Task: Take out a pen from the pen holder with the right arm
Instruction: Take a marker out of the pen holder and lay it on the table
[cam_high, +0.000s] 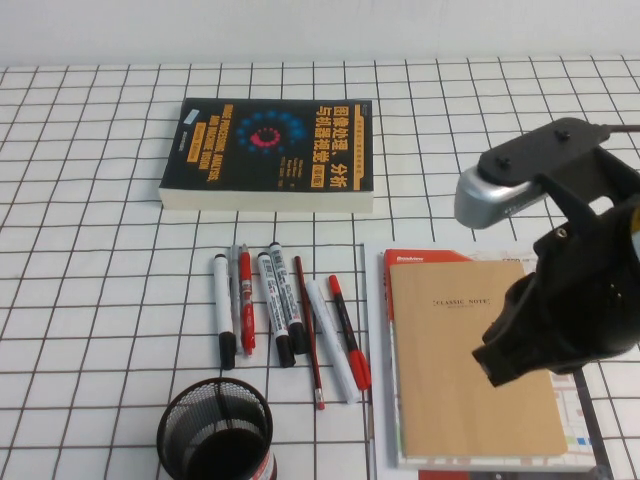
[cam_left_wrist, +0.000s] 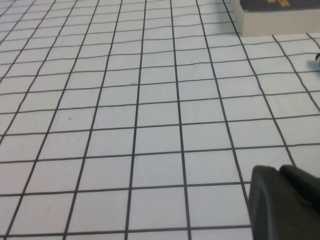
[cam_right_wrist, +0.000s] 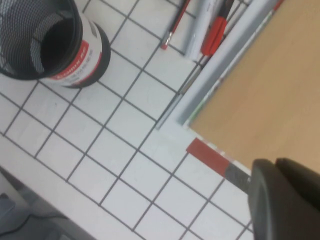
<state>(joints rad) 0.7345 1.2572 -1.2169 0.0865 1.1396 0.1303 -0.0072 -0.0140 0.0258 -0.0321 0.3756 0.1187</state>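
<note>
Right tool – right of frame in the high view, above the notebook. It is clenched, with nothing between the jaws and no contact with the cover that I can make out.

Left tool – only a dark corner shows, at the lower right of the left wrist view, over bare grid worktop. I cannot tell whether it is released or clenched.

Holder – bottom of frame, left of centre, upright. The interior is dark in both the high and right wrist views, and no pen shows inside. The pens lie in a row on the worktop just above it in frame, between the holder and the book.

Step in hand, as judged: with the holder apparently empty, check it before you commit to a reach. If a pen is in there:
- Release the tool fully while it is high, not at the rim.
- Bring it left and down the frame to stand over the mouth, then descend vertically.
- Grip near the pen's upper end and lift straight up – the mesh cup looks light, and a slanted pull may tip or drag it.
- Keep clear of the row of pens; a sweep across them would scatter them.
</note>
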